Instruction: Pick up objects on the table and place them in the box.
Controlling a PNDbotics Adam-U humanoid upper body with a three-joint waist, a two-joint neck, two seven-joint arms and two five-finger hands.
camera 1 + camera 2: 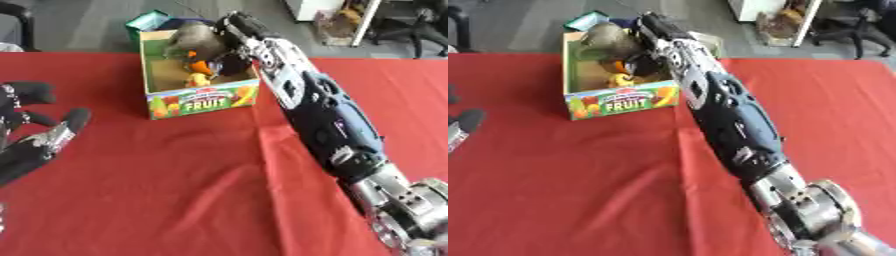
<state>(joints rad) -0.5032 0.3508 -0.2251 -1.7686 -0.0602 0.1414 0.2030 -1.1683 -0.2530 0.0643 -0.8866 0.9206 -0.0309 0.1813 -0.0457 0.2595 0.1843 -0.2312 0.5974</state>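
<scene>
Left hand [35, 131]: resting idle at the left edge of the red worktop [175, 190], its dark fingers [77, 118] lying relaxed and open, holding nothing and sitting well apart from the box.

Box [203, 100]: a cardboard carton standing at the far side of the worktop, its front panel showing fruit pictures and the word FRUIT. Orange and yellow pieces [199, 72] are lying inside it near the middle; what they are cannot be made out.

Grey-brown object [197, 40]: a rounded thing sitting at the upper, far part of the box opening, touching the right hand; whether it is resting on the contents or hanging above them cannot be told.

Right hand [229, 50]: reaching over the far right corner of the box, with the right arm [328, 117] running diagonally from the lower right corner. Whether its fingers are closing on the grey-brown object or merely touching it cannot be told.
</scene>
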